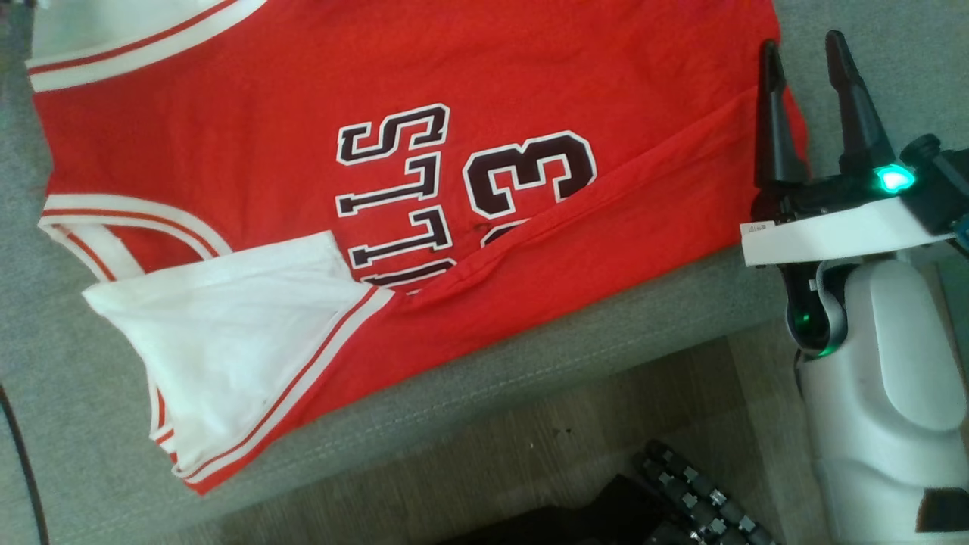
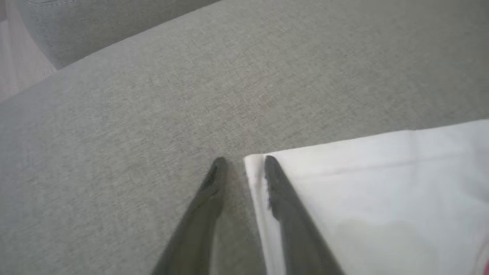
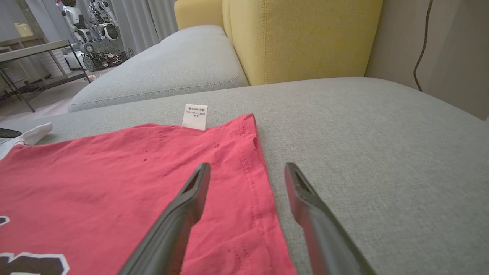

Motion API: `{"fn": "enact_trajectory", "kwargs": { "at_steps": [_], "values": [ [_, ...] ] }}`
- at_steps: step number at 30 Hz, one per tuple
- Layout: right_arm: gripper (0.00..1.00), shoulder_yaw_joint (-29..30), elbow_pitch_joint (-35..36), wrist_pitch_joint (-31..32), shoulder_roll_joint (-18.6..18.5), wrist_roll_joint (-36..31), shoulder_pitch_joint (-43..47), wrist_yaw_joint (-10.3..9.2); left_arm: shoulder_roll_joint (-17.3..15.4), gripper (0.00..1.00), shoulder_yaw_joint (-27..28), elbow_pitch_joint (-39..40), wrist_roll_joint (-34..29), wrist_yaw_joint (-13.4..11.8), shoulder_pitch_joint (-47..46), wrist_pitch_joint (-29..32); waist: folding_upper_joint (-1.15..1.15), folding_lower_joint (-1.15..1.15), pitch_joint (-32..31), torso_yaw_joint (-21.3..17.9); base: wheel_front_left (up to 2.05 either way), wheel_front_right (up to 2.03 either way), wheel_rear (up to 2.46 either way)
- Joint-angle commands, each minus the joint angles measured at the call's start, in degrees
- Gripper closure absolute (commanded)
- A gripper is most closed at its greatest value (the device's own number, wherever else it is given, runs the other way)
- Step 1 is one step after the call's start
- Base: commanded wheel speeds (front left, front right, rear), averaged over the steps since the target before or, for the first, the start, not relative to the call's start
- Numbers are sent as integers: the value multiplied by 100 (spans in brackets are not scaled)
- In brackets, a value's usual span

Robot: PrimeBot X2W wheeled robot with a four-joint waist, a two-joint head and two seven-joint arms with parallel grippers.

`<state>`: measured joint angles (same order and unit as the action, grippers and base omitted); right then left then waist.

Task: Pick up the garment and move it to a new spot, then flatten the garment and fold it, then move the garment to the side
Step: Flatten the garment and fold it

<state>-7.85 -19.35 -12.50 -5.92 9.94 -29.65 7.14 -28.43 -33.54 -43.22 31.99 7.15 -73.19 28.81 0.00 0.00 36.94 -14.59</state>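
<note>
Head view: red jersey [image 1: 303, 151] lies spread on the grey sofa [image 1: 643, 310], with a white flap turned over at its left end. Right gripper [image 1: 801, 42] sits at the hem, jaws wide apart. Left gripper [image 2: 245, 159] straddles the white corner's edge, jaws narrowly apart.

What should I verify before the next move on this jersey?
1. Left gripper at the white corner: ok, one finger on the fabric, the other on the cushion.
2. Corner clamped: not ok, jaws stand apart.
3. Right gripper open over the hem: ok.
4. Jersey flat: not ok, a red flap covers part of the print and a white flap is turned over.
5. Near edge on the cushion: ok.
6. Far edge: cannot tell, cut off in the head view.
</note>
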Motion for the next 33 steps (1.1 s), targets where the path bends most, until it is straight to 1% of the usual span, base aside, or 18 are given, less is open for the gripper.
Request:
{"fn": "enact_trajectory", "kwargs": {
  "at_steps": [1,2,5,7,9,12,16,19,22,26,29,33],
  "values": [
    [0,-77,144,-50,17,36,-40,35,-242,100,-59,118,91,31,-13,172,0,0,-9,9,0,0,0],
    [0,-86,138,-49,10,42,-77,35,-280,100,-155,199,150,32,-1,193,0,0,-12,13,0,0,0],
    [0,-130,92,59,3,59,-263,35,-424,100,-334,413,266,32,-8,-2,0,0,-33,27,0,0,0],
    [0,-129,-19,345,6,61,-466,35,-490,100,-418,490,338,33,-20,-163,0,0,-70,35,0,0,0],
    [0,-38,-180,755,10,64,-781,35,-528,100,-502,551,385,33,-45,-343,0,0,-114,55,0,0,0],
    [0,204,-529,1533,14,-31,-1382,35,-498,100,-640,583,448,33,-92,-514,0,0,-179,145,0,0,0],
    [0,385,-1102,2657,-11,-360,-2196,35,-414,100,-841,639,524,33,-159,-682,0,0,-230,303,0,0,0],
    [0,464,-1529,3245,-16,-524,-2701,35,-374,100,-978,691,538,33,-243,-877,0,0,-246,435,0,0,0],
    [0,544,-1977,3694,-42,-720,-3080,35,-331,100,-1079,649,548,34,-300,-1108,0,0,-277,535,0,0,0],
    [0,781,-2520,4102,-38,-893,-3430,35,-321,100,-1246,593,651,34,-333,-1252,0,0,-329,603,0,0,0],
    [0,964,-2811,4240,-53,-1052,-3610,35,-331,100,-1373,551,737,34,-373,-1315,0,0,-355,651,0,0,0],
    [0,1041,-3024,4314,-74,-1201,-3752,35,-316,100,-1489,507,820,34,-420,-1376,0,0,-366,705,0,0,0]
  ]
}}
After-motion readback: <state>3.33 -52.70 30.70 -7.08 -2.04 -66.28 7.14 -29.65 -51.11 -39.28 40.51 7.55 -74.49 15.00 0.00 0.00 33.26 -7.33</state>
